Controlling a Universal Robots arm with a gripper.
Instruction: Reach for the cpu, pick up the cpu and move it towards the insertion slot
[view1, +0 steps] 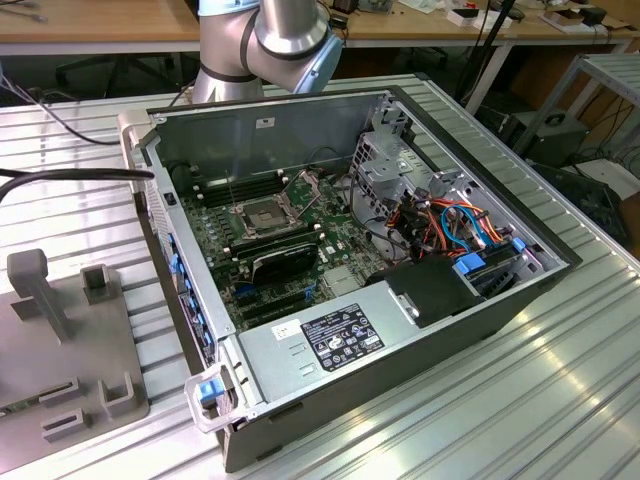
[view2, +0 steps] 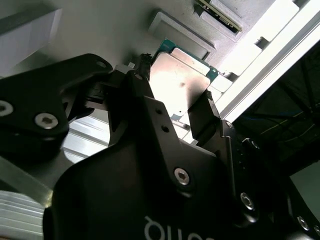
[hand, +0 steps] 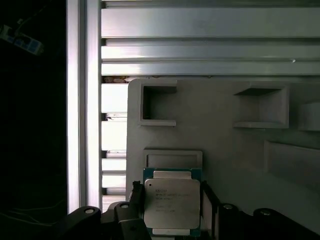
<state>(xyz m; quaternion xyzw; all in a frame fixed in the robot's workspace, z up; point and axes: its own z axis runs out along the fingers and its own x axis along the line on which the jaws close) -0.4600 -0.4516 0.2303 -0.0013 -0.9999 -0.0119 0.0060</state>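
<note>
Grey plastic fixture plate (hand: 225, 140) on the aluminium profile table (hand: 200, 50) - that's where the cpu (hand: 172, 202) is, metal face up, just beside a shallow rectangular recess in the plate. Both wrist views show it sitting between the gripper (hand: 172, 212) fingers.

Pincer state: black fingers (hand: 136, 200) sit against two opposite edges of the chip, no gap visible on either side, so I read it as clamped on the cpu. Can't tell whether the chip has cleared the plate or rests on it.

Insertion slot (view1: 262, 214) is in the exterior view, on the motherboard inside the open computer case (view1: 250, 130), frame hinged up, dark centre exposed. The plate under the wrist looks well apart from it.

Doing this step well, my take:
- Grip is on thin edges only, so contact area is small. Keep the clamp force modest and the wrist level; any tilt could let the chip pivot between the pads.
- Lift straight up off the plate before translating, so a corner doesn't catch the recess lip.
- Travel slowly - a thin flat part like this slips easily under jerk.
- Hold the chip's square orientation through the move so its edges line up with the socket rim on arrival.
</note>
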